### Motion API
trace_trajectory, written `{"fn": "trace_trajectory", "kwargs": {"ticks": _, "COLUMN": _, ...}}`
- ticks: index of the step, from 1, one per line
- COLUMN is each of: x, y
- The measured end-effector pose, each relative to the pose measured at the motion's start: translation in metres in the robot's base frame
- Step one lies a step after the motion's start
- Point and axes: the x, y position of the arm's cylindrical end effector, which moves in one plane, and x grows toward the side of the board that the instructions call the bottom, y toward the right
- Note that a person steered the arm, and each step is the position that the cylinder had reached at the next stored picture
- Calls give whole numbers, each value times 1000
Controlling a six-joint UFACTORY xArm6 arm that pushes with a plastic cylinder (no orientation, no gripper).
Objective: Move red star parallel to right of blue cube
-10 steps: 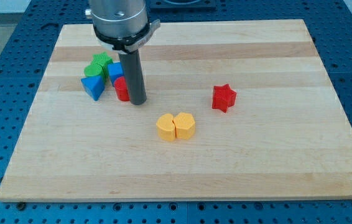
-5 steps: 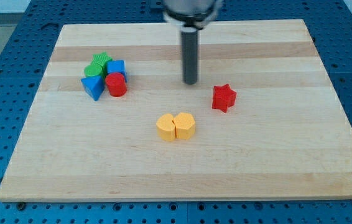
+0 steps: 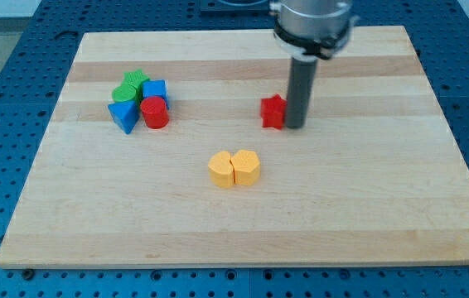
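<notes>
The red star (image 3: 273, 112) lies near the middle of the wooden board (image 3: 243, 215), a little toward the view's top. My tip (image 3: 296, 126) stands against the star's right side. The blue cube (image 3: 155, 90) sits in a cluster at the view's upper left, well to the left of the star and slightly higher in the view.
Around the blue cube are a green star (image 3: 136, 80), a green block (image 3: 123, 93), a blue triangular block (image 3: 123, 117) and a red cylinder (image 3: 154, 112). A yellow hexagonal block (image 3: 222, 169) and a yellow heart-like block (image 3: 246, 167) touch each other below the red star.
My tip has moved from the cluster at the left across to the red star's right side. The red star has slid left and slightly up the view.
</notes>
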Motion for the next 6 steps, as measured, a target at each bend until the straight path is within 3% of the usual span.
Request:
{"fn": "trace_trajectory", "kwargs": {"ticks": 2, "x": -57, "y": -36}}
{"fn": "trace_trajectory", "kwargs": {"ticks": 3, "x": -63, "y": -28}}
{"fn": "trace_trajectory", "kwargs": {"ticks": 4, "x": -58, "y": 39}}
{"fn": "trace_trajectory", "kwargs": {"ticks": 5, "x": -21, "y": 66}}
{"fn": "trace_trajectory", "kwargs": {"ticks": 6, "x": 14, "y": 53}}
